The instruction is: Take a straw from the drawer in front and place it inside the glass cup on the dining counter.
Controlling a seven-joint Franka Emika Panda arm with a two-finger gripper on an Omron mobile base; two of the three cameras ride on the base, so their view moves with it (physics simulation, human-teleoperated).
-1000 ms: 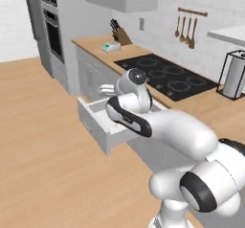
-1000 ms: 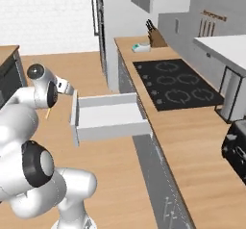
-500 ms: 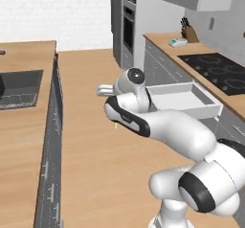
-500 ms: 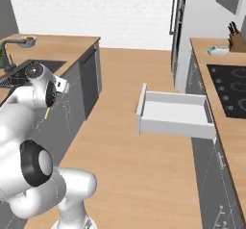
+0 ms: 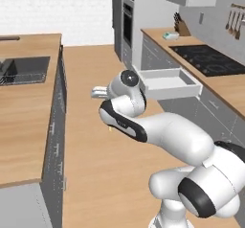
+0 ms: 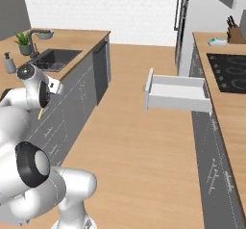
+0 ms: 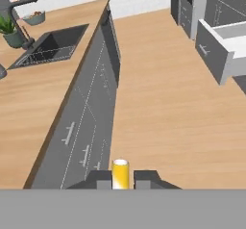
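My gripper [image 7: 121, 178] is shut on the straw [image 7: 120, 173], whose pale-yellow end stands between the two dark fingertips [image 7: 98, 178]. A short yellow tip of the straw [image 5: 111, 128] pokes out below the folded arm, and the straw [image 6: 42, 113] also shows under the hand. The drawer [image 6: 175, 94] stands pulled open on the right, its white inside showing. To the left lies the dining counter [image 7: 29, 108] with its dark sink [image 7: 48, 47]; my hand hangs over the floor beside its grey side. The glass cup is out of view.
A plant [image 6: 23, 41], a bowl [image 6: 44, 33] and a grey soap dispenser [image 6: 9, 62] stand around the sink's faucet. The black cooktop [image 5: 208, 59] and a knife block [image 5: 181, 28] sit on the far wood counter. Wood floor [image 7: 168, 103] lies open between the two counters.
The whole picture has swung from the cooktop side toward the dining counter, so the base has turned. The straw stays in the gripper and the drawer stays open.
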